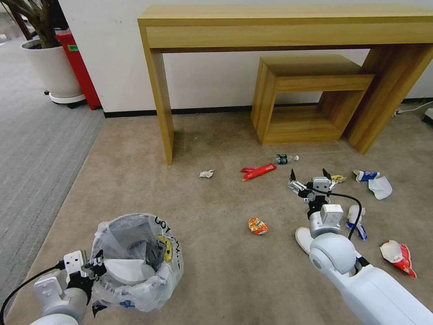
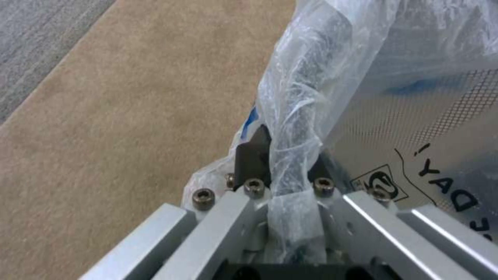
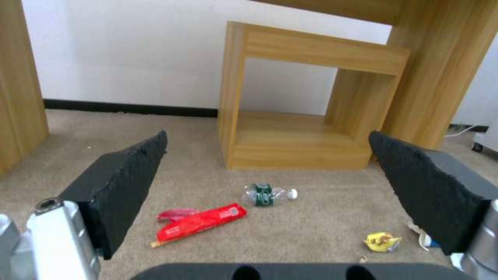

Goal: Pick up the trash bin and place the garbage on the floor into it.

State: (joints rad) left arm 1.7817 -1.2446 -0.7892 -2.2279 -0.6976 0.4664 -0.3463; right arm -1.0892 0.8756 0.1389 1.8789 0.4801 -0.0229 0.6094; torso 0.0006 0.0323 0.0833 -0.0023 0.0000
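Bright even indoor light, soft shadow under desk (image 1: 288,27), wide-angle edge bending, wrist views slightly soft

The left gripper (image 1: 92,269) has its fingertips buried in the trash bin's (image 1: 135,259) crinkled bag. The white slipper (image 1: 303,238) lies half hidden behind the right arm. The wooden desk (image 1: 288,27) runs past the frame's right edge.
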